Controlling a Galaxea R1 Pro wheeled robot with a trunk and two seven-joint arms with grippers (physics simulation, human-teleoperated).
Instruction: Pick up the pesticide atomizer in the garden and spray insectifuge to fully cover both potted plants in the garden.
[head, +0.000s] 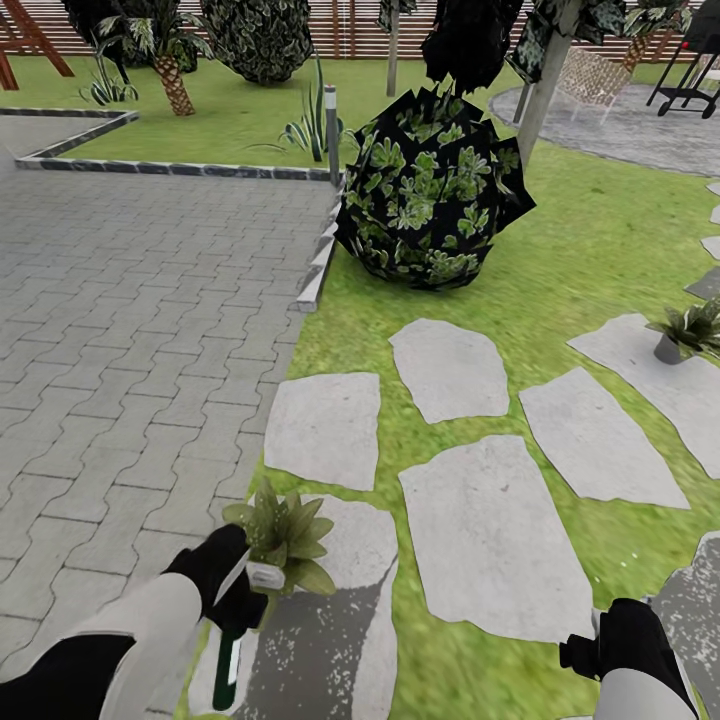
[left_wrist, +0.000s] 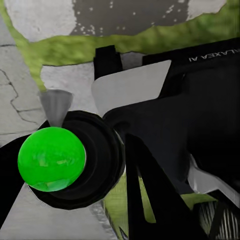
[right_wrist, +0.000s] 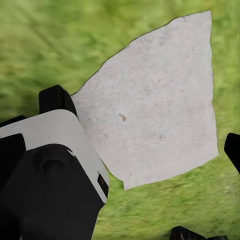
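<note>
Green atomizer (head: 228, 665) clamped in left pincer (head: 232, 590) (head forward).

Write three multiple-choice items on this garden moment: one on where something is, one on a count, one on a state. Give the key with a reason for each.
1. Where is the potted plant nearest the robot?
A. On a stepping stone just ahead of the left gripper
B. On the grey paving by the fence
C. Under the big dark bush

2. How many small potted plants appear in the head view?
A. One
B. Two
C. Four

3. What is the left gripper doing?
A. Hanging open over grass
B. Holding the pesticide atomizer
C. Gripping a plant pot

Key:
1 A: the rosette sits on the stepping stone right by the gripper.
2 B: one is near the left gripper, the other potted plant stands on a stone at the right edge.
3 B: the pesticide atomizer, its pale trigger head toward the plant, is clamped in the gripper.
</note>
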